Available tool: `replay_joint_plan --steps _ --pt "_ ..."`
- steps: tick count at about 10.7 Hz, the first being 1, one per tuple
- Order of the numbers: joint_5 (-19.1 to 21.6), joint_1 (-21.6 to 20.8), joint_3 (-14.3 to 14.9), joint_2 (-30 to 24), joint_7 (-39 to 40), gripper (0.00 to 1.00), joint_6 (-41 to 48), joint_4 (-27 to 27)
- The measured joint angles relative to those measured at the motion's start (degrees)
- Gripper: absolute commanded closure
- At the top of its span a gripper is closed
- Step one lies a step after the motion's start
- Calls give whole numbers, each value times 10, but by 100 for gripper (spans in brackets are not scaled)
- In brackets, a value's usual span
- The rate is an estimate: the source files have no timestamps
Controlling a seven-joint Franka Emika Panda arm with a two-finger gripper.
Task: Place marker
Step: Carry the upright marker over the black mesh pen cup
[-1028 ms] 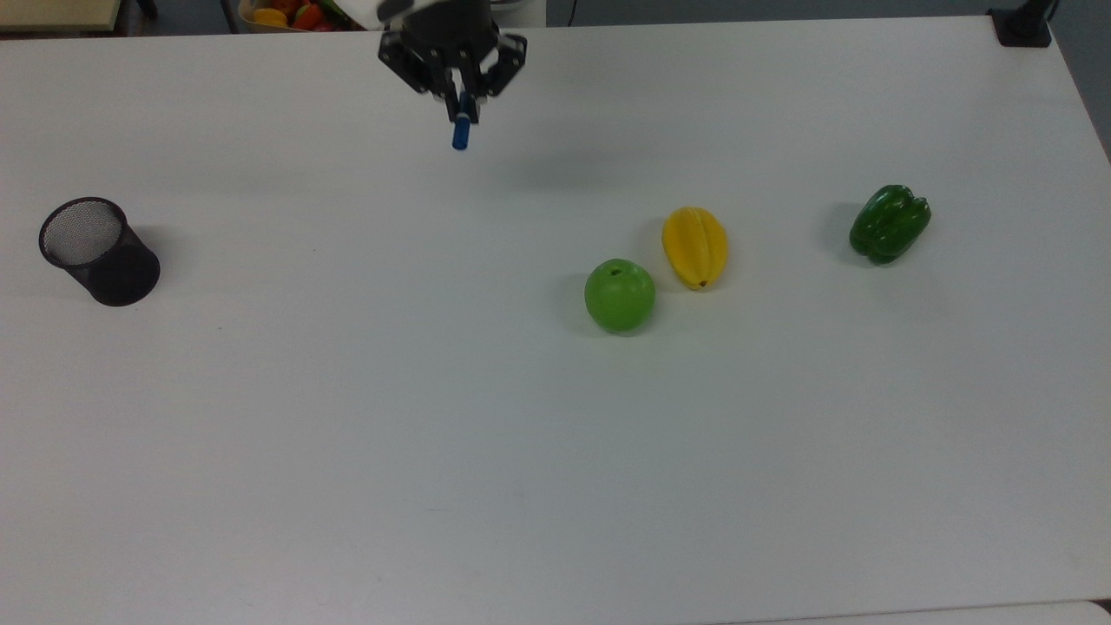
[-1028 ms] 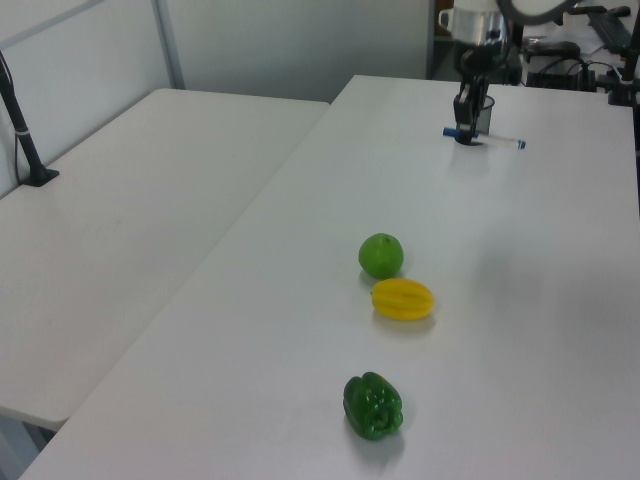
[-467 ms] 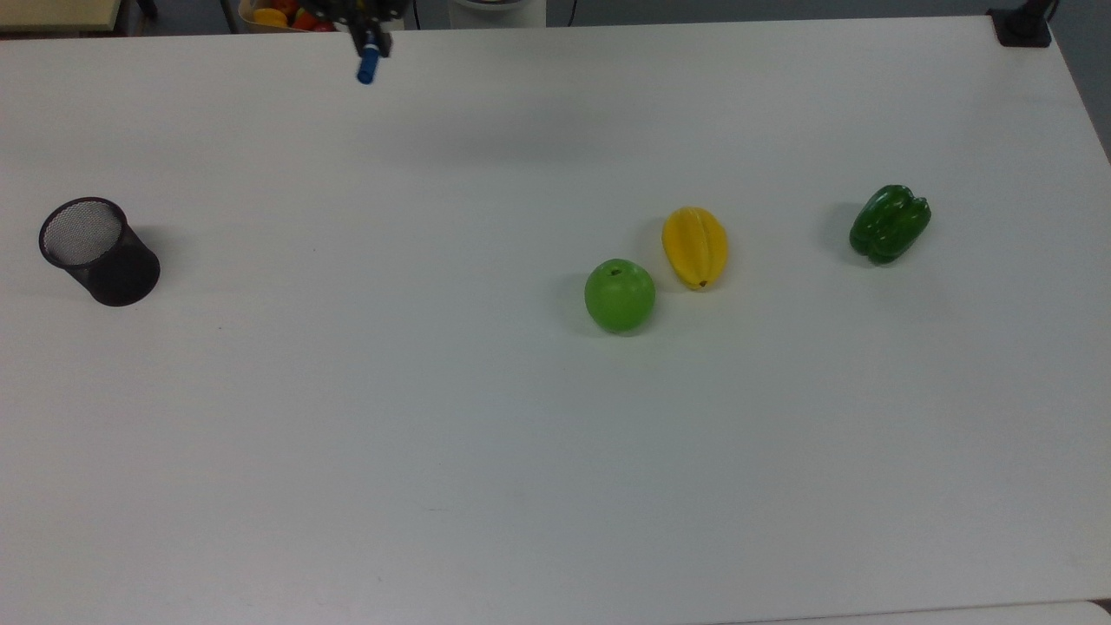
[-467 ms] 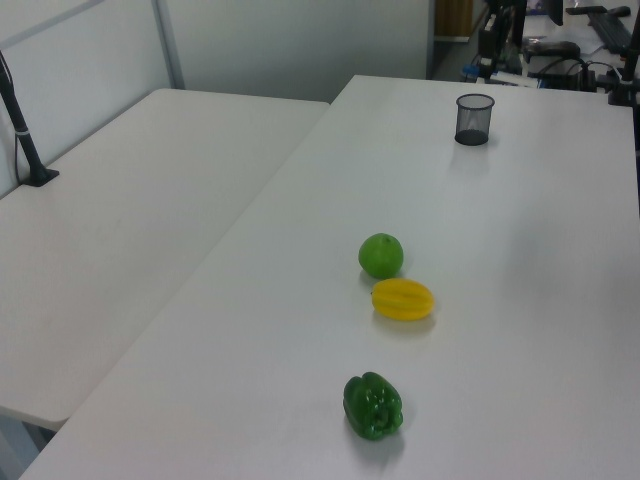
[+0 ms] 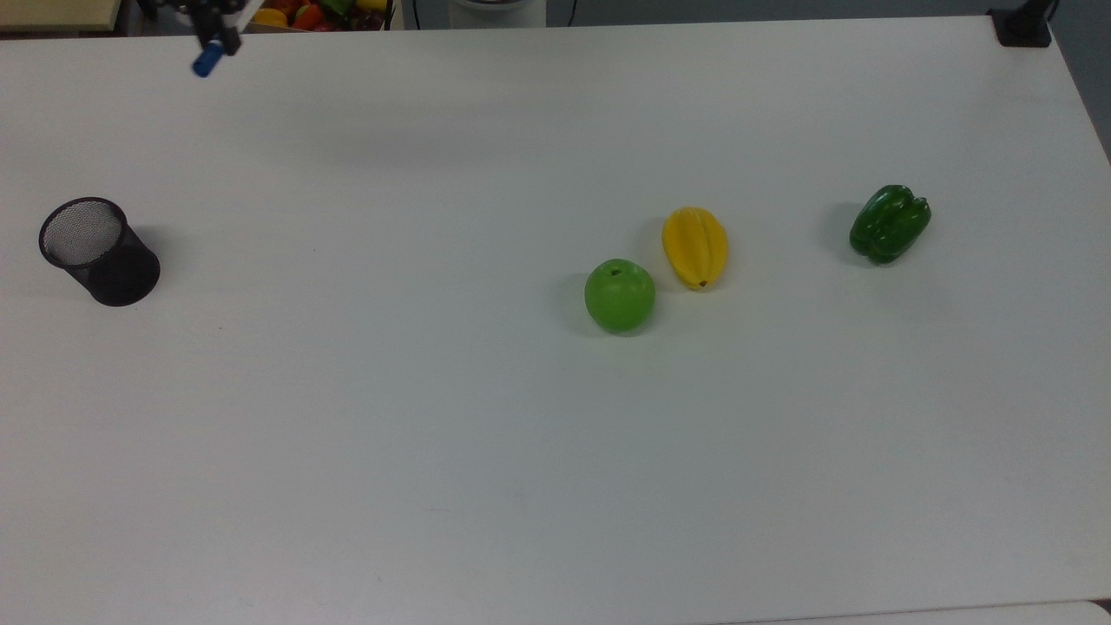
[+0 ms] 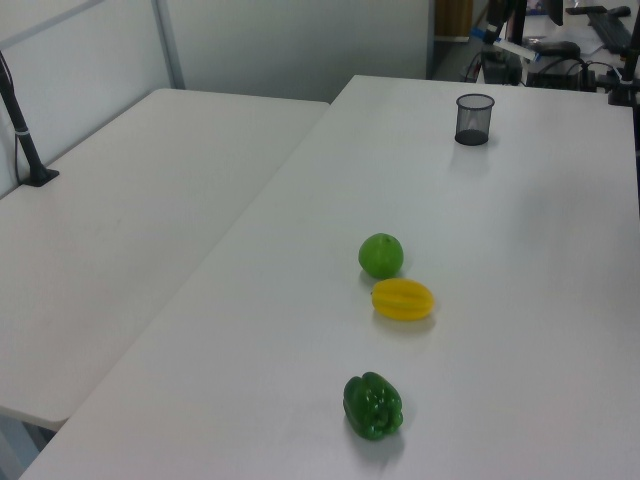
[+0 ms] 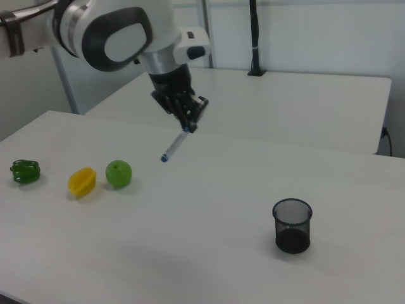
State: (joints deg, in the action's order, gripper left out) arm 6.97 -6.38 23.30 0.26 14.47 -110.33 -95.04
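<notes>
- The end effector is clamped on the marker, gripping it near its upper end, so the slim white body hangs down at a slant, lower tip toward 7 o'clock in the right view.
- In the top view the marker's blue cap pokes out at the far edge of the counter, toward 11 o'clock from the counter's middle; the pen is carried well above the surface, touching nothing else.
- The black mesh cup stands upright with its mouth open, at about 7 o'clock from the marker in the top view and well apart from it; judging by the task, it is the likely place for the pen.
- A grip near one end leaves a long free length, which should suit lowering the tip into the cup's mouth.
- The green apple, yellow fruit and green pepper sit far off toward 3 o'clock, out of the path.
</notes>
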Motion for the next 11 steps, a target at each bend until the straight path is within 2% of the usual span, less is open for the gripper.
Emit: replay_joint_plan --steps 4,6,11 --pt "7 35 39 39 1 100 -162 -28" --pt "54 59 46 75 3 100 -263 -35" --pt "115 93 47 172 4 100 -474 -39"
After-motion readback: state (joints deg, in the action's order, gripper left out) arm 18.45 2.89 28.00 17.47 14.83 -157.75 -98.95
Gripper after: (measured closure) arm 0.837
